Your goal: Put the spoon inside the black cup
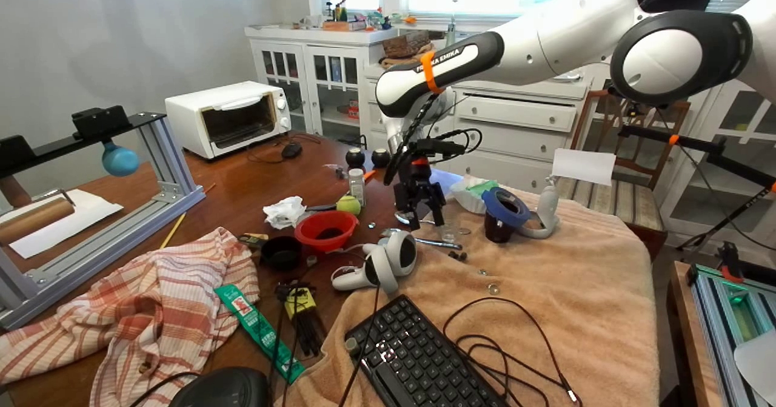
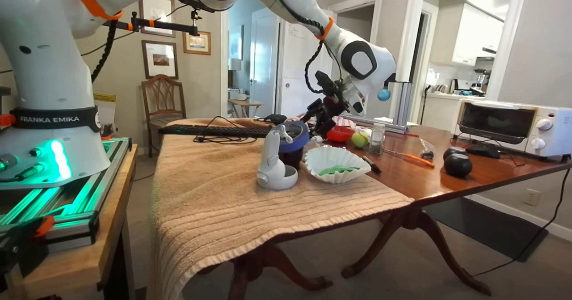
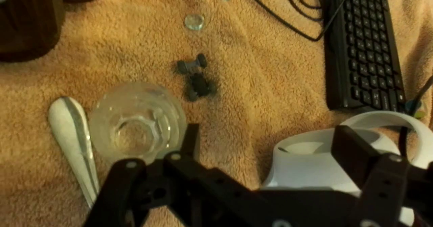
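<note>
The claw (image 3: 267,145) gapes above the towel (image 3: 274,71), gripping nothing visible, presumably to straddle what may be the silver spoon (image 3: 75,142) lying in the wrist view's lower left.

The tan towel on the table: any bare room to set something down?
The towel lies bare between the black cable and upright white controller, and in a strip from that controller to the ribbed edge. Under the open gripper it's crowded: clear glass, wheeled toy, another white controller.
</note>
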